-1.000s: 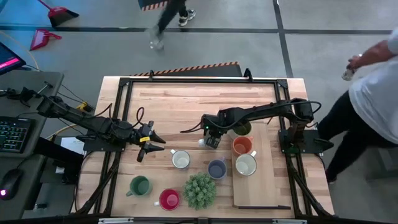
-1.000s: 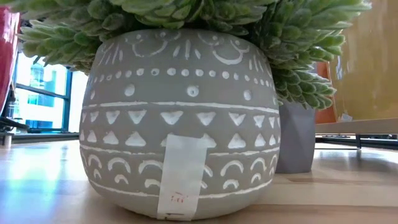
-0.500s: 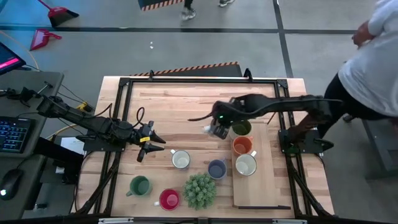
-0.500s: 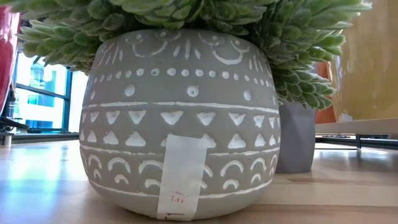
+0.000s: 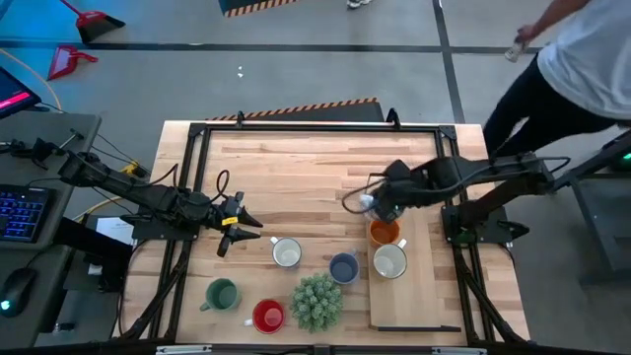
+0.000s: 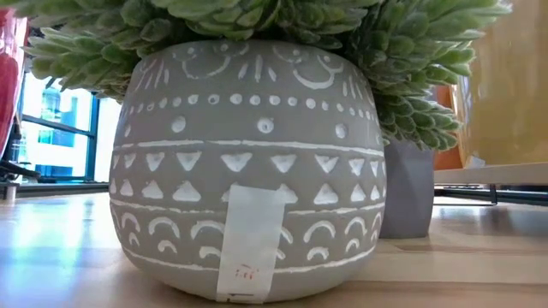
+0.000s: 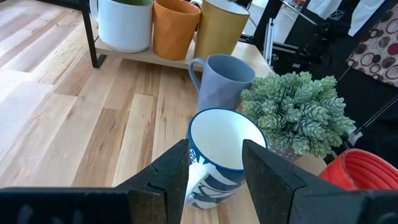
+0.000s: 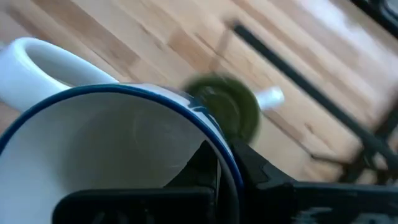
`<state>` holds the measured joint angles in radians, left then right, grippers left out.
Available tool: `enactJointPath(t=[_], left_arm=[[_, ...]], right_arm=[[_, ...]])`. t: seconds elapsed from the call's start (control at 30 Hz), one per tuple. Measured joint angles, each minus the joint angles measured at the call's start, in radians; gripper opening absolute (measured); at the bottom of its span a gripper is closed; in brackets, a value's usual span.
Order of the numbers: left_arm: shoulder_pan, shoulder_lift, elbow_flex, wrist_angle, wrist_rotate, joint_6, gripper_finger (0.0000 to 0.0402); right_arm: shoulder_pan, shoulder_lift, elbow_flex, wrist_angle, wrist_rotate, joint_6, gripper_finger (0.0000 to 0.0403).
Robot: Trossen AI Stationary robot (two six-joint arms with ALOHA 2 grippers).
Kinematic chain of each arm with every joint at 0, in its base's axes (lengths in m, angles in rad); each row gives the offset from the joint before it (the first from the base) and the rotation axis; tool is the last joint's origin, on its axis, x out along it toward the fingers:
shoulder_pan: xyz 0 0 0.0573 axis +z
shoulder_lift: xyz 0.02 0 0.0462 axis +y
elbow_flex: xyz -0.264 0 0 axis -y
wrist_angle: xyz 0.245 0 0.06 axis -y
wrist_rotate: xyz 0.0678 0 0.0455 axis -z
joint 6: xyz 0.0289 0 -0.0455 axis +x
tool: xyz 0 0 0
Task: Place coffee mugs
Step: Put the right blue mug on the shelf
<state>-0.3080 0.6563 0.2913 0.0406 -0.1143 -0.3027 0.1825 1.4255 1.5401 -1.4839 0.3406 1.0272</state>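
Observation:
My right gripper is shut on a white mug with a blue rim, above the far end of the wooden riser. The olive green mug shows blurred below it. The orange mug and a white mug stand on the riser. On the table stand a white patterned mug, the blue-grey mug, the green mug and the red mug. My left gripper waits open, short of the white patterned mug. My right gripper pinches the white mug's wall at the blue rim, on the side away from its handle. One finger is inside the mug and the other outside. The mug is lifted clear of the table.
The spiky green plant in its patterned grey pot stands near the table's near edge, between the red and blue-grey mugs. A black frame rims the table. A person stands beyond the far right corner. Bare wood lies at the far middle.
My right gripper has carried the white mug from the table's middle toward the right edge and slightly toward the far edge, over the olive green mug. The person at the right has moved toward the far side.

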Motion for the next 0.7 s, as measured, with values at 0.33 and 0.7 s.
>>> enactJointPath(t=[0.33,0.7], left_arm=[[0.000,0.000,-0.001,0.010,0.000,-0.026,0.0135],[0.000,0.000,-0.001,0.007,0.003,0.057,0.0135]], right_arm=[[0.102,0.007,-0.017,-0.083,0.026,0.280,0.0000],[0.134,-0.009,-0.017,-0.087,0.093,0.522,0.0000]])
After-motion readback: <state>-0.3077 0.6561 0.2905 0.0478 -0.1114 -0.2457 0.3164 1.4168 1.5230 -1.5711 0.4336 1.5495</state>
